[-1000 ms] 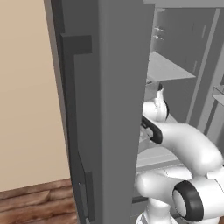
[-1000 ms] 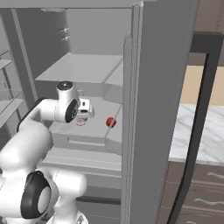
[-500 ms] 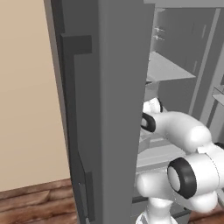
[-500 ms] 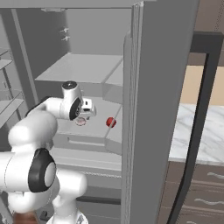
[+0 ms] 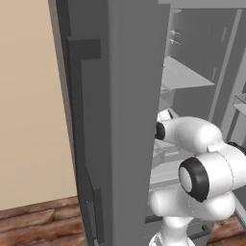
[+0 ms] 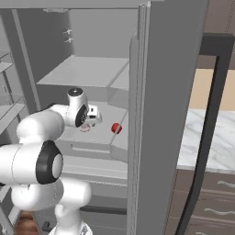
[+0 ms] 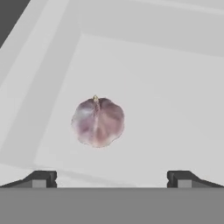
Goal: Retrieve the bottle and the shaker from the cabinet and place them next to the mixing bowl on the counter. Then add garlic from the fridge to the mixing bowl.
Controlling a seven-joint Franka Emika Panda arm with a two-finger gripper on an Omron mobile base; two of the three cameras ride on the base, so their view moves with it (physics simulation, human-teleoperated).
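A garlic bulb [image 7: 98, 122], pale with purple-pink streaks, lies on a pale grey shelf [image 7: 175, 109] inside the open fridge [image 6: 156, 92]. My gripper [image 7: 111, 178] hangs open just above it, and the bulb sits between and ahead of the two dark fingertips [image 7: 41, 177], left of centre and apart from them. From the right base view the gripper [image 6: 93, 120] points down over the garlic [image 6: 85, 129] on the fridge shelf. The bottle, the shaker, the cabinet and the mixing bowl are out of view.
A small red item [image 6: 116, 128] lies on the same shelf, right of the garlic. The grey fridge door [image 5: 120, 120] stands close on the left of the arm. A white marble counter [image 6: 206, 137] over brown base cabinets runs right of the fridge.
The arm has leaned further into the fridge and its elbow has swung up. The gripper has shifted slightly right and down over the garlic, and has stayed open.
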